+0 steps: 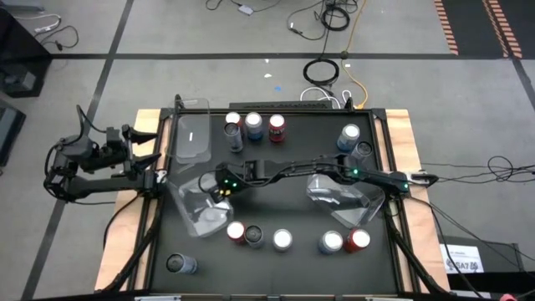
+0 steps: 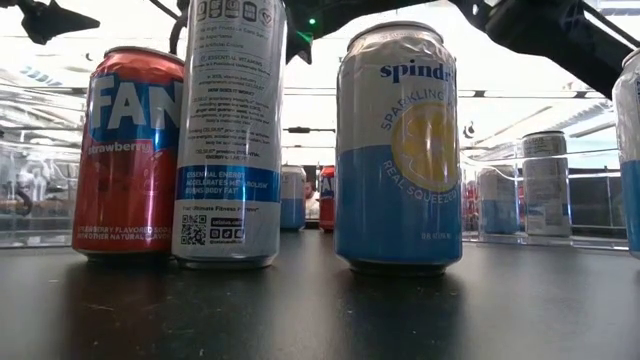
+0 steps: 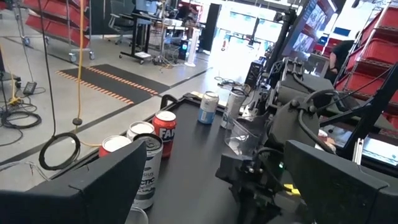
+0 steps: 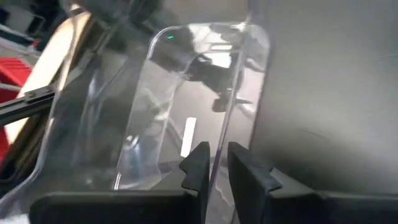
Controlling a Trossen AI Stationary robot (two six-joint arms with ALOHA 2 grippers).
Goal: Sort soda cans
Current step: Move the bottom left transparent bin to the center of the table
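The soda cans stand upright on the black table [image 1: 276, 196]. A far group holds a red can [image 1: 277, 127] and a blue-silver can [image 1: 253, 125], with two more cans [image 1: 349, 136] farther right. A near row runs from a red can [image 1: 236, 232] to another red can [image 1: 359, 241], and one can [image 1: 180, 264] stands at the near left. My right gripper [image 1: 220, 187] reaches across the table and is part open over a clear bin [image 1: 199, 211]. My left gripper [image 3: 217, 186] is open and waits off the table's left edge. My right gripper [image 4: 217, 152] is not yet closed on the clear bin's side wall at its upper rim [image 4: 219, 140], with one finger [image 4: 198, 163] inside the bin and the other outside. The fingers come slanting down from the table's right. Whether the bin's bottom is off the table, I cannot tell.
A second clear bin [image 1: 192, 134] lies at the far left of the table and a third [image 1: 341, 196] sits under my right arm. In the low view a red can [image 2: 128, 155], a tall white can [image 2: 230, 130] and a blue can [image 2: 400, 150] stand close.
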